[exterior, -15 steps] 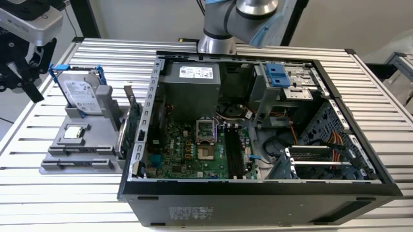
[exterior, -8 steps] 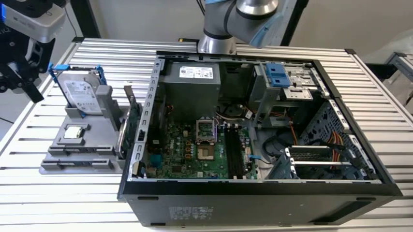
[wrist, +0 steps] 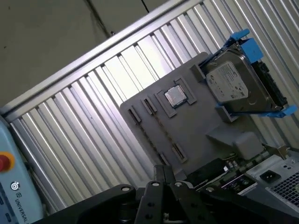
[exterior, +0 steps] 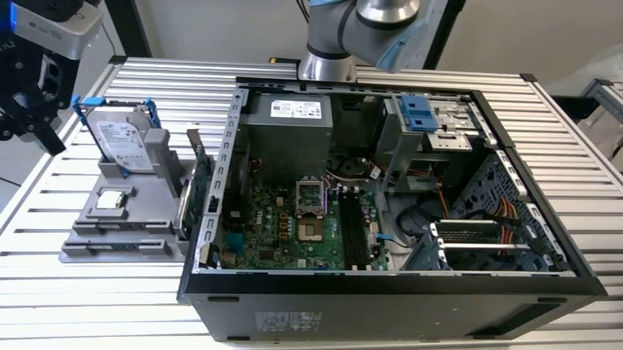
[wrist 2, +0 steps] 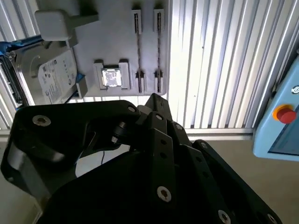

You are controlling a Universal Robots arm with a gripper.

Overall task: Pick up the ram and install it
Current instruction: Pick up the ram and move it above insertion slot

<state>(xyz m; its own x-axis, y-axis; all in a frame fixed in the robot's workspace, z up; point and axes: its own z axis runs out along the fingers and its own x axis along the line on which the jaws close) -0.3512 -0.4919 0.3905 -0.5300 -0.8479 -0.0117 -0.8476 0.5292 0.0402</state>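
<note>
A black gripper, the jaws (exterior: pixel 34 137), hangs in the air at the exterior view's left, above the edge of a ribbed metal tabletop (exterior: pixel 87 306). In both wrist views the jaws taper to a single tip and look closed, with nothing seen between them.

Just past the jaw tips, lower down, a grey tray (exterior: pixel 98 251) lies flat on the tabletop. On the tray, nearest the jaws, a silver hard drive (exterior: pixel 125 146) with a blue handle stands tilted in its cradle. A little farther from the jaws a small square chip (exterior: pixel 114 198) sits in a pocket. In the second wrist view two narrow grooves (wrist 2: pixel 137 46) run side by side beyond the chip.

On the tray's far side from the jaws a green card (exterior: pixel 200 193) stands on edge, just beside an open computer case (exterior: pixel 389 292). The case lies on its side, well apart from the jaws, with the motherboard (exterior: pixel 282 226) facing up. Long dark slots (exterior: pixel 352 230) cross the board.

I cannot tell where the ram is: the slots are too dark and small to show whether a stick sits in them.

The arm (exterior: pixel 351 29) rises behind the case.
</note>
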